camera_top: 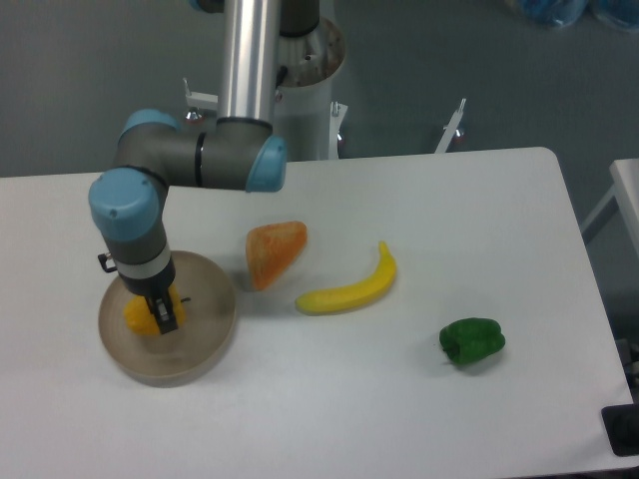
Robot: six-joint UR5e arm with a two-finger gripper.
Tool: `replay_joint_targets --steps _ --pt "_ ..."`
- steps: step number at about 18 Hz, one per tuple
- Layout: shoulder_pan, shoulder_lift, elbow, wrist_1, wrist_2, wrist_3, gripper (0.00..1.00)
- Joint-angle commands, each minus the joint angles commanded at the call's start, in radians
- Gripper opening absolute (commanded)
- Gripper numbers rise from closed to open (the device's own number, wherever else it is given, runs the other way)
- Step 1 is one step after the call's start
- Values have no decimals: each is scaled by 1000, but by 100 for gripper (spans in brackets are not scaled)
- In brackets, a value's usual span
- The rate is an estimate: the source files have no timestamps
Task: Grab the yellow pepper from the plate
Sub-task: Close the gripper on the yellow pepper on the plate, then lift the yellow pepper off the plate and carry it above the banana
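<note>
- The yellow pepper (140,316) sits inside the plate (205,344), a little toward 9 o'clock of the dish's middle.
- The gripper (160,315) comes down from 12 o'clock, straight over the plate, its visible dark finger (165,313) lying against the pepper's 3 o'clock side.
- The pepper shows mostly at 9 o'clock of the visible finger; only a sliver of yellow-orange appears past it.
- Whether the jaws clamp the pepper or merely stand around it cannot be told: the wrist hides the far finger and the gap.
- Whether the pepper is lifted off the dish floor cannot be told either.
- The plate rests at the 9 o'clock end of the table (419,419).
- From the plate, an orange wedge (274,252) lies toward 2 o'clock, with a banana (349,288) and a green pepper (471,341) farther out toward 3 o'clock.
</note>
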Motion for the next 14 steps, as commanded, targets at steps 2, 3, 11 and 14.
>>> replay_joint_targets --steps 2,3,11,14 --pt "52 48 0 -35 -2 5 3" --pt "77 64 2 -49 -2 12 3" --pt "320 152 0 -216 -2 291 3" --pt "403 166 2 -246 3 435 4"
